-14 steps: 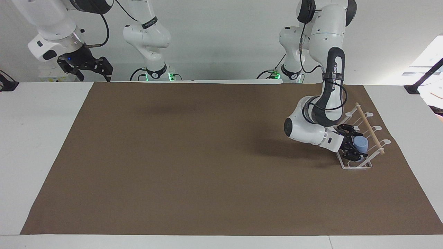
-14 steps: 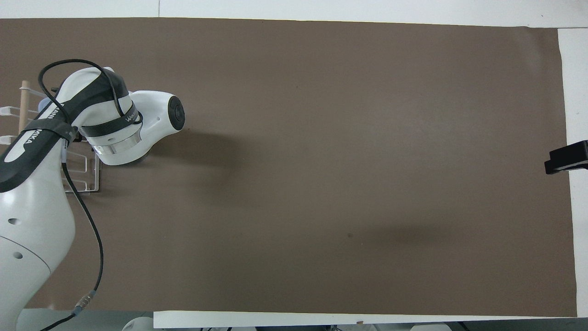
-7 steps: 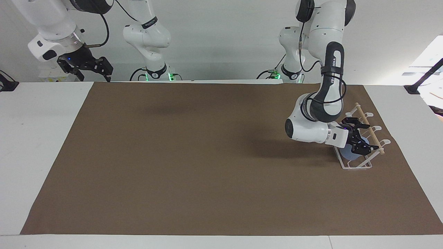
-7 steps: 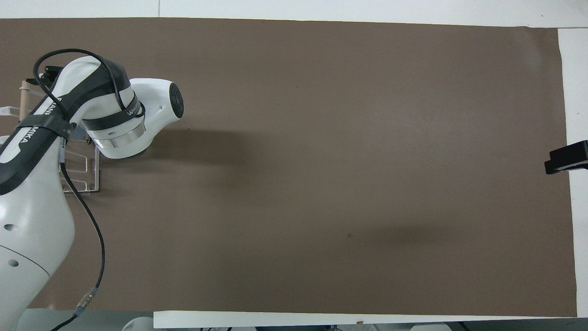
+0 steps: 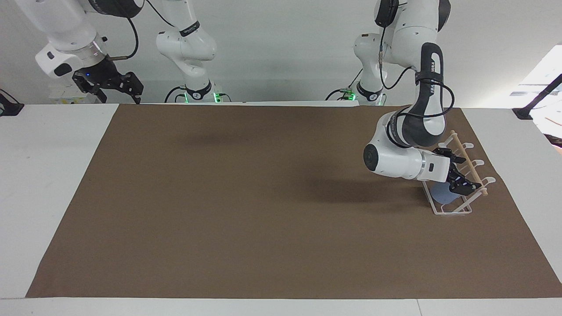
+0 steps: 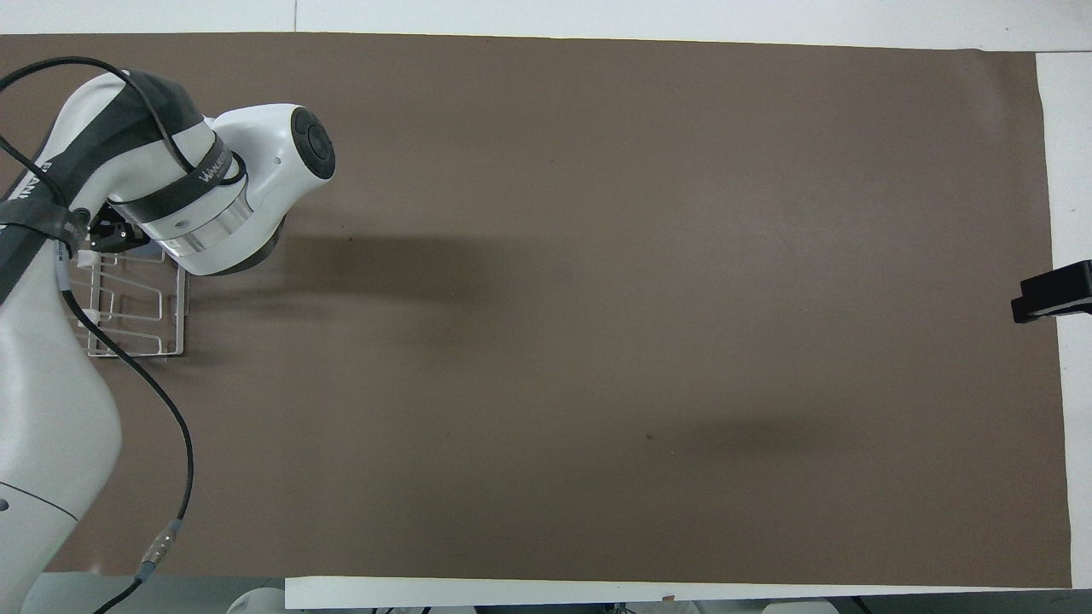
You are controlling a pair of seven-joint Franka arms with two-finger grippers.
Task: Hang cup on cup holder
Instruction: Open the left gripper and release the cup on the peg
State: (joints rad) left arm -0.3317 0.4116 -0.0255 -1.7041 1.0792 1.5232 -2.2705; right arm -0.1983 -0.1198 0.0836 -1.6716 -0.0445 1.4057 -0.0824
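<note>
White wire cup holder in facing view carries light-blue cup on a prong, left gripper spread above it, best lifted straight clear, right gripper spread, waiting; overhead, arm hides cup.

A: Ground cover — brown mat, plain, lying flat over most of the table. White tabletop shows as bare margins at both arms' ends.

B: Noted. The mat's edge farthest from the robots runs straight, with a white strip of table past it. Soft shadows lie on the mat, one toward the left arm's end.

A: The right gripper reaches in over the white margin at the right arm's end, its tip over the mat's edge.

B: A black piece sits at the left arm's end, at the table's robot-side corner. Plain pale wall above the table.
</note>
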